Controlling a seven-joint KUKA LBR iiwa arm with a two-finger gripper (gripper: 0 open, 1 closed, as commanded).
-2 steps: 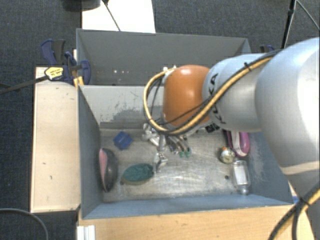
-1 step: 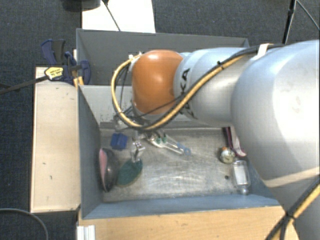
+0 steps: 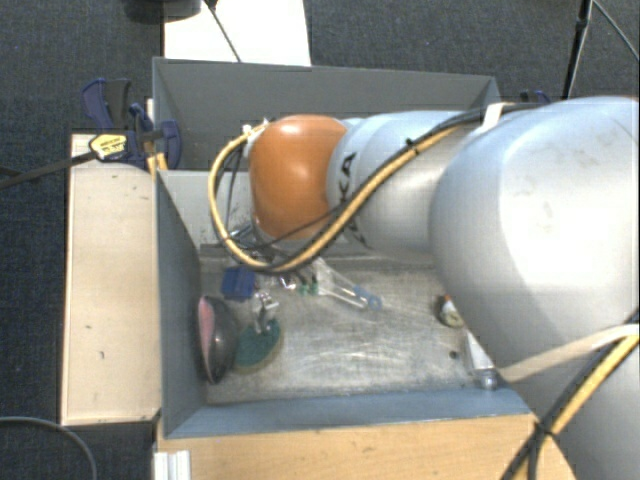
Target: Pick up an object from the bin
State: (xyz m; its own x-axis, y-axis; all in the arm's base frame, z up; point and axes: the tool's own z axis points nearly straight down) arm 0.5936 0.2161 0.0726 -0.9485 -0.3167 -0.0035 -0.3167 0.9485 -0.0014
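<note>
My gripper (image 3: pixel 266 310) hangs below the orange wrist cover, low over the bin's left part. Its metal tip stands just above a dark green round disc (image 3: pixel 258 346) lying on the floor near the left front corner. To the left of the disc, a dark oval thing with a pink face (image 3: pixel 210 338) leans against the left wall. A small blue piece (image 3: pixel 237 283) shows close beside the gripper's upper left; whether it is loose I cannot tell. A clear plastic tool with a green bit (image 3: pixel 345 293) lies just right of the gripper.
A small round metal-rimmed thing (image 3: pixel 447 311) lies at the right, partly hidden under the arm. The arm covers the bin's right and back parts. Bare floor shows along the front middle.
</note>
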